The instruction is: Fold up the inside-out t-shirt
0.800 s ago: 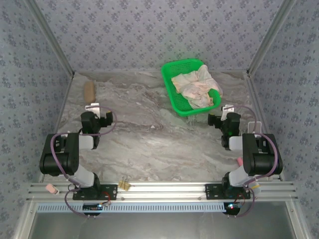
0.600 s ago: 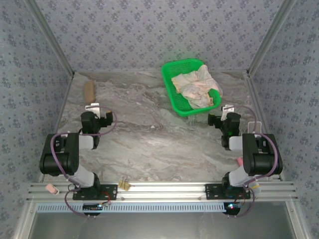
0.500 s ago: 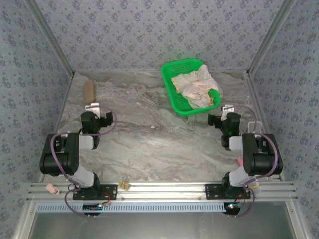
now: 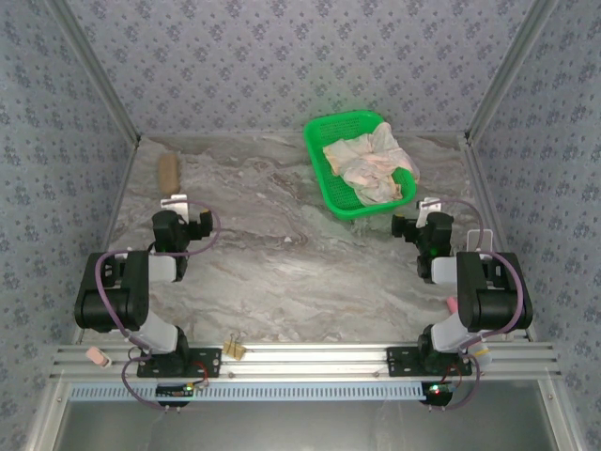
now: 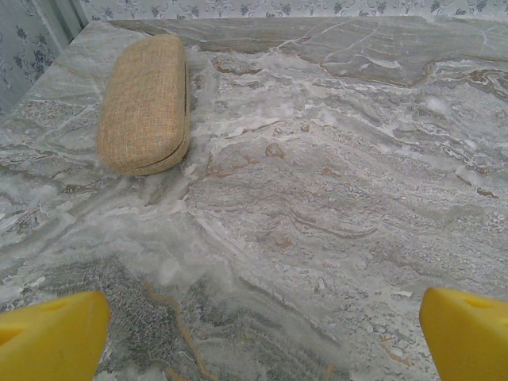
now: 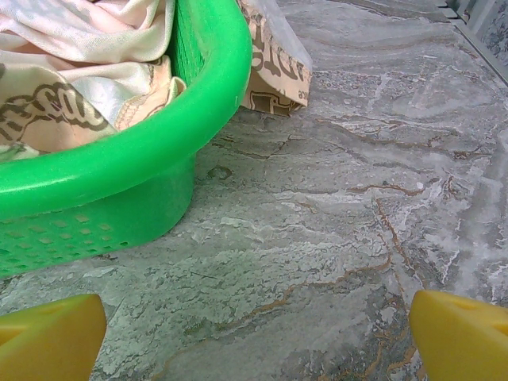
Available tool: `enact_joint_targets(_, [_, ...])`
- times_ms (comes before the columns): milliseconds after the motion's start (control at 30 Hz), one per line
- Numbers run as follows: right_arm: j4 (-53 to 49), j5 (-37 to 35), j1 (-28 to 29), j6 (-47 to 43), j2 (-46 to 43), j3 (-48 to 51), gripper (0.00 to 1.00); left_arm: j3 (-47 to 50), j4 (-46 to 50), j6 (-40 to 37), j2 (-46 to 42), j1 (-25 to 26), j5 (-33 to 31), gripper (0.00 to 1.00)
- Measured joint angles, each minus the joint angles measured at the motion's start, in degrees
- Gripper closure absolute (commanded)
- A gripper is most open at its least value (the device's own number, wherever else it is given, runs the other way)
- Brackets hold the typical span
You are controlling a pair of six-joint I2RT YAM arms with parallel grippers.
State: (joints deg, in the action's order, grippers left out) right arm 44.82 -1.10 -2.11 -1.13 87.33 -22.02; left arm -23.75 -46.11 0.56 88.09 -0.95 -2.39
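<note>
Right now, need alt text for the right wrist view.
A green plastic basket at left holds the crumpled tan t-shirt, one brown-printed fold spilling over its rim onto the marble table. The right gripper shows its yellow jaws wide open at the bottom corners, nothing between them.

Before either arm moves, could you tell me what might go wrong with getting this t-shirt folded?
1. The t-shirt lies crumpled in the green basket, with a flap draped over its rim. Lifting it with the right claw could drag or tip the basket.
2. Because the layers are bunched, a pinch may catch several folds, so the shirt comes out tangled.
3. The tan case sits on the left of the table and may crowd the spreading area.
</note>
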Motion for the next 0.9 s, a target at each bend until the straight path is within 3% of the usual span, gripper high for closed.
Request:
enact_joint_targets(600, [-0.66,-1.68,0.50,0.04,-0.85,0.00,0.00,0.00,0.02,-0.02,-0.02,0.35,-0.63,0.00])
enact_joint_targets(733, [-11.47,-10.78,2.54,3.32,-11.19,-1.20,0.00,-0.92,10.80,-0.31,-8.20,5.51,-8.35,0.00])
enact_joint_targets(900, [-28.33,-16.68,2.29,11.72,-27.87,-6.80,0.00,-9.62,27.52,3.08,-23.80,8.24,-11.17,0.00])
